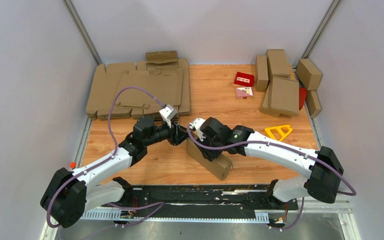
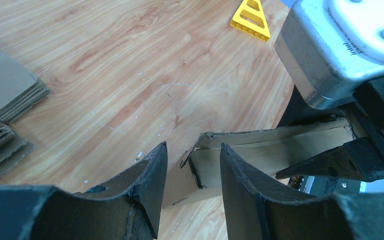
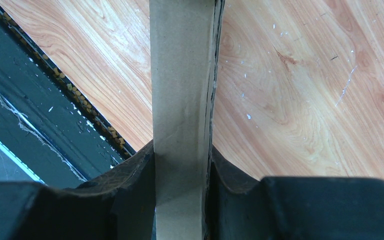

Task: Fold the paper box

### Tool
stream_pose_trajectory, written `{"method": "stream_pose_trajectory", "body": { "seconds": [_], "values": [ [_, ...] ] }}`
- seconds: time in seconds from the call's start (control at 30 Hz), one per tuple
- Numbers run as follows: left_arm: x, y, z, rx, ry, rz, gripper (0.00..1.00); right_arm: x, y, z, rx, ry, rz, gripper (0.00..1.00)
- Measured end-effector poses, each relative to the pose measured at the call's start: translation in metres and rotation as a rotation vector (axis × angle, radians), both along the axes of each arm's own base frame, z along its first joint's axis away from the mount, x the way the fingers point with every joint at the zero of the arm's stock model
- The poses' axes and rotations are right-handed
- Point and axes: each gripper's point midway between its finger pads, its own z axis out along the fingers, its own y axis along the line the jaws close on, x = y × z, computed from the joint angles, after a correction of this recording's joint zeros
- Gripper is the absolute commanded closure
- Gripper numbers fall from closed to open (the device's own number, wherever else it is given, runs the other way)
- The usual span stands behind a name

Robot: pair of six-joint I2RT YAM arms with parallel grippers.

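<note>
Your right pincer (image 3: 182,167) clamps the paper box (image 3: 180,75) wall; your left pincer (image 2: 194,152) gapes empty, its camera alone showing the hollow ahead.

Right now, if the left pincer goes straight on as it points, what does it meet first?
Probably the open end of the paper box, just ahead of the left pincer; the gap is hard to judge.

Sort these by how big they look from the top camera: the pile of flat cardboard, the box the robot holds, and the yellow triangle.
1. pile of flat cardboard, biggest by far
2. box
3. yellow triangle, smallest
</note>
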Motion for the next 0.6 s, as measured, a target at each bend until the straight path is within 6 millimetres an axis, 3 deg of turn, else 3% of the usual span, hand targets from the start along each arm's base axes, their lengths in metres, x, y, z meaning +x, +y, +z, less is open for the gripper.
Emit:
{"method": "stream_pose_trajectory", "body": {
  "seconds": [0.1,0.27,0.43,0.6],
  "values": [
    [0.0003,-0.0004,0.003,-0.008,-0.009,0.0,0.55,0.0,0.0,0.0,0.0,0.0,0.0,0.73],
    [-0.0003,-0.002,0.0061,-0.021,-0.013,-0.007,0.77,0.0,0.0,0.0,0.0,0.0,0.0,0.73],
    [-0.0017,-0.0037,0.0089,-0.033,-0.018,-0.02,0.88,0.0,0.0,0.0,0.0,0.0,0.0,0.73],
    [-0.0018,-0.0039,0.0091,-0.034,-0.02,-0.021,0.91,0.0001,0.0002,0.0001,0.0,0.0,0.0,0.73]
  ]
}}
